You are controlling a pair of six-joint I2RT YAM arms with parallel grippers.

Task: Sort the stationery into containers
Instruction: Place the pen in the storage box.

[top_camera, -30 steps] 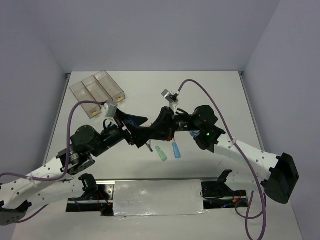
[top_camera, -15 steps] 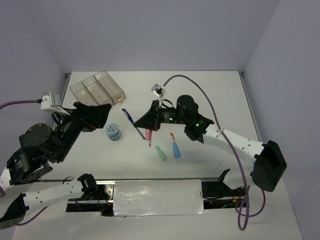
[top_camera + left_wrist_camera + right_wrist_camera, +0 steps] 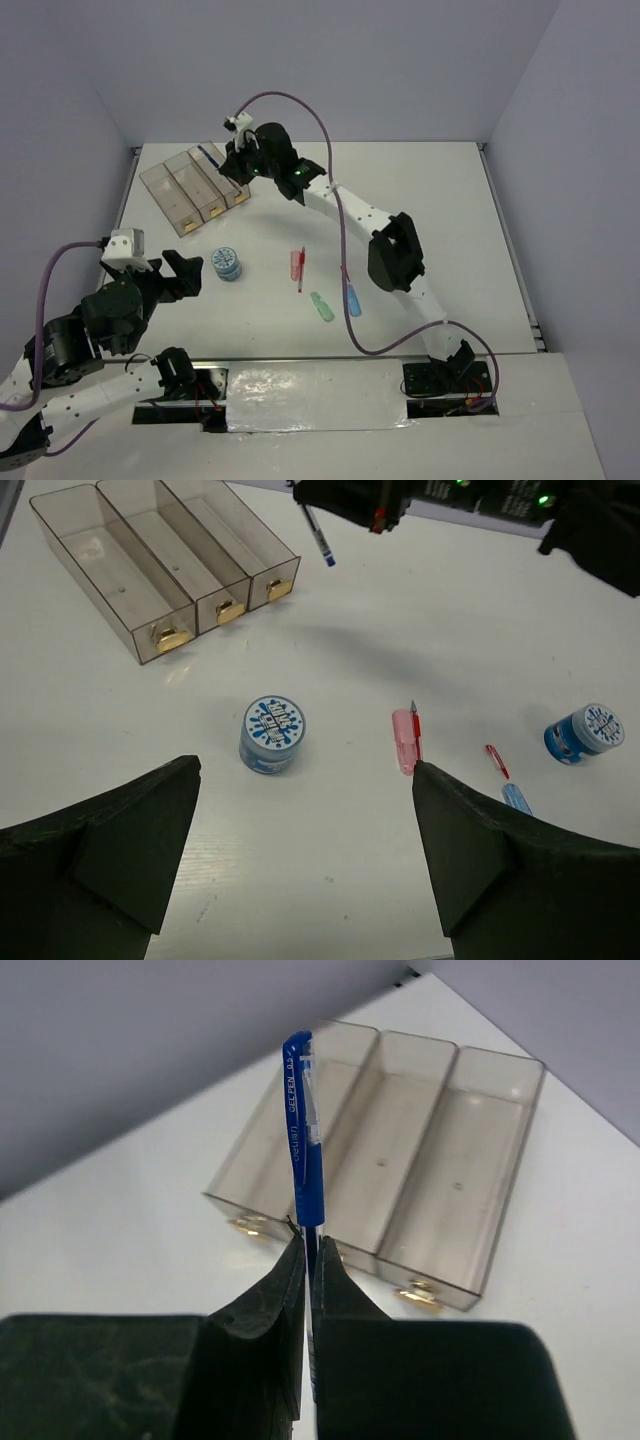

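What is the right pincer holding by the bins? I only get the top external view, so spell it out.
Observer: The right wrist view shows the right pincer shut on a blue pen, its barrel sticking out toward the clear bins.
Operator: Check those bins for contents.
Observer: Up close, all three compartments look empty.
Operator: Count the jars.
Observer: Two. Besides the jar you see, the left wrist view shows a second jar right of the pink bar; overhead, the right arm likely hides it.
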